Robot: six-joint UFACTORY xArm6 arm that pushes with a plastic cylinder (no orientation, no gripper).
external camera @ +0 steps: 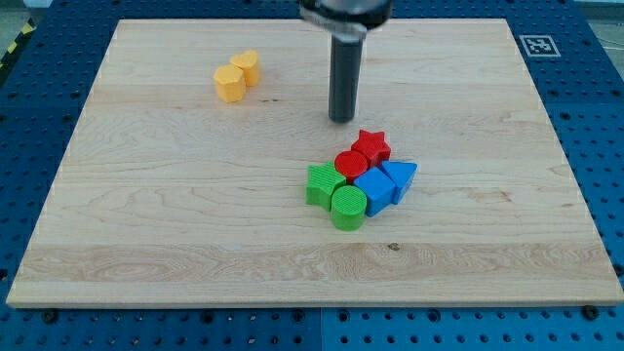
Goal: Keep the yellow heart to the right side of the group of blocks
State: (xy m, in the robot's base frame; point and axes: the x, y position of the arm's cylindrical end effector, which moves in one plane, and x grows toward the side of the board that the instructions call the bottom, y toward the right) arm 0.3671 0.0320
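Board: a pale wooden board (146, 244) lies on a blue perforated table (595, 146); a small black-and-white marker (538, 45) sits at the board's top right corner.
Yellow pieces: a yellow block (230, 84) and a second yellow block (247, 66) touch each other in the board's upper left part, well apart from the other blocks and to their left; which of the two is the heart cannot be told.
Green blocks: a green block (323, 184) of unclear shape forms the cluster's left edge, with a green cylinder (348, 208) just below and right of it, touching.
Rod: the dark rod comes down from the view's top centre, and its tip (342, 119) rests on the board above the cluster, near the red star but apart from it.
Pincer: the arm carries none, only the bare rod, so nothing is grasped.
Red blocks: a red cylinder (350, 164) sits mid-cluster; a red star (371, 147) touches it at upper right.
Blue blocks: a blue cube (374, 189) lies below the red ones, and a blue triangle (400, 176) closes the cluster's right side.
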